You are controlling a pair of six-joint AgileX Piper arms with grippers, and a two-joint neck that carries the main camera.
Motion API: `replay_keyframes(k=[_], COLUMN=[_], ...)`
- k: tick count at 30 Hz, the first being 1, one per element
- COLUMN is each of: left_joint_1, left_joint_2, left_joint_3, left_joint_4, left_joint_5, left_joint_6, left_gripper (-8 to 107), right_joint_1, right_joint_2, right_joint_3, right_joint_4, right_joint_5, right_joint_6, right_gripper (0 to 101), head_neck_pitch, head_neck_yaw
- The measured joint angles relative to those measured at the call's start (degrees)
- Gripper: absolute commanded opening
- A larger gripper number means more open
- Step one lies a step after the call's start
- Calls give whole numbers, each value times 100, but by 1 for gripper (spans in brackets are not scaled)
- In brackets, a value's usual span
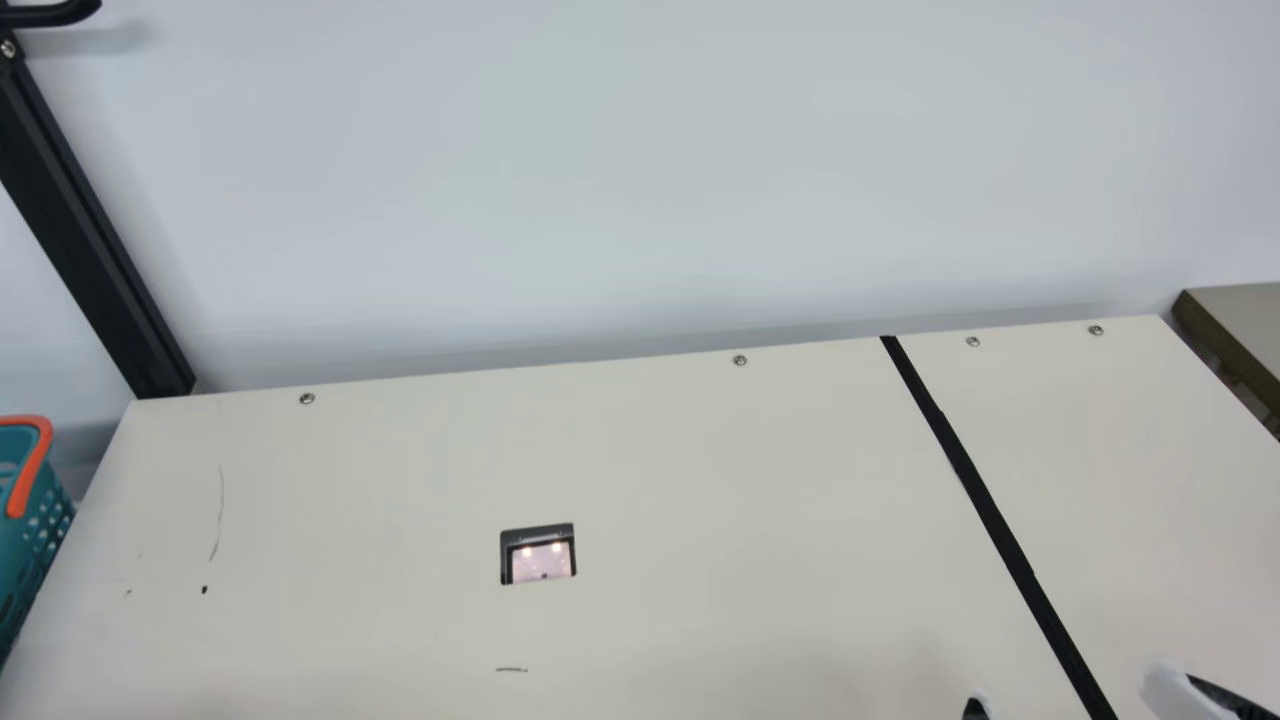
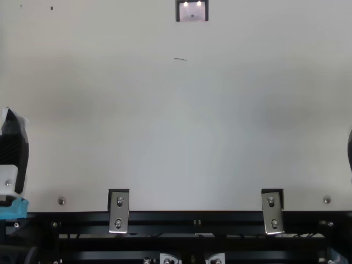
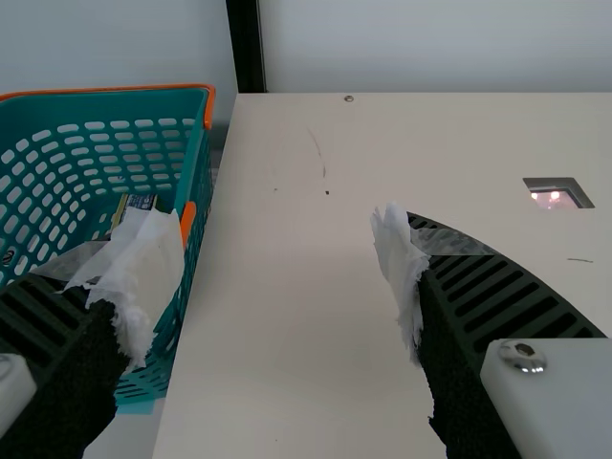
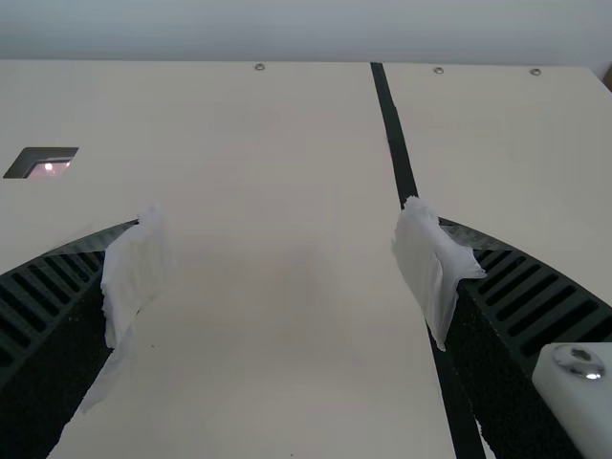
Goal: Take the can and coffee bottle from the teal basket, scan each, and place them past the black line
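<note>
- Your item (image 3: 137, 204), patterned with a yellowish edge, is inside the teal basket (image 3: 96, 105), toward the wall nearest the worktop (image 1: 400, 480). It is partly hidden, so you can't tell whether it is the can or the coffee bottle.
- In the left wrist view, the item shows just past the white-wrapped tip of one finger of your left tool (image 2: 14, 148). It is not between the fingers, and you can't tell the height between them.
- Your left tool is spread wide and grips nothing: in that view one finger lies across the basket, the other across the worktop.
- The basket, with its orange handle (image 1: 32, 468), stands beside the worktop's left edge, outside it.
- Further in, you have the scanner (image 1: 538, 554) set into the worktop, its window lit by two small lights.
- To the right of it, the black line (image 1: 980, 495) runs from the worktop's far edge toward its front, left of the far right corner.
- Your right tool (image 1: 1080, 700) is also wide apart with nothing held; in the main view, its tips show on either side of the line, well apart from the basket.
- A black post (image 1: 90, 230) stands at your worktop's far left corner, in front of the pale wall (image 1: 600, 150).
</note>
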Motion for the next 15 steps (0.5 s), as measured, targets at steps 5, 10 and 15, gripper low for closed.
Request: replay_keyframes(k=[5,10,15], left_joint_1=[0,0,0], left_joint_2=[0,0,0], left_joint_3=[0,0,0], left_joint_4=[0,0,0], left_joint_5=[0,0,0], left_joint_6=[0,0,0], left_gripper=[90,90,90], right_joint_1=[0,0,0], right_joint_2=[0,0,0], right_joint_3=[0,0,0], right_joint_4=[0,0,0], right_joint_5=[0,0,0], right_joint_6=[0,0,0], right_gripper=[101,101,101], head_neck_pitch=[0,0,29], head_neck_yaw=[0,0,0])
